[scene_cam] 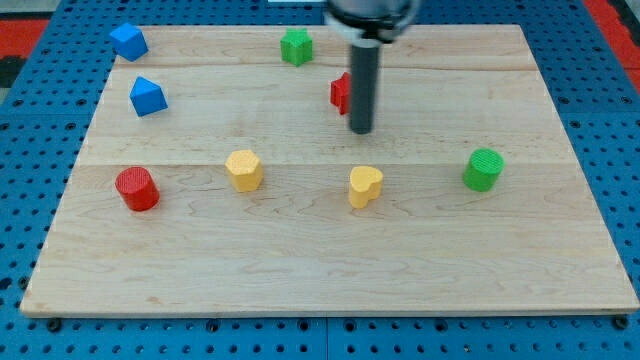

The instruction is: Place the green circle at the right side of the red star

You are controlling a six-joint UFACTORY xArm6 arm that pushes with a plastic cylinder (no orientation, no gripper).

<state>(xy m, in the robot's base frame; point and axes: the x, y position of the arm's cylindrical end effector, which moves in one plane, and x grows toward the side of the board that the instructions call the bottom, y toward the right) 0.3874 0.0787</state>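
The green circle (484, 169) stands at the view's right, in the middle band of the board. The red star (340, 92) sits near the top centre, mostly hidden behind my rod. My tip (361, 130) is moving across the board just below and right of the red star, above the yellow heart (365, 186). The green circle is well to the right of my tip and lower.
A green block (295, 46) sits at the top centre. Two blue blocks (128, 41) (147, 96) are at the top left. A red cylinder (137, 188) and a yellow block (244, 170) lie at the left. The wooden board (330, 260) lies on a blue pegboard.
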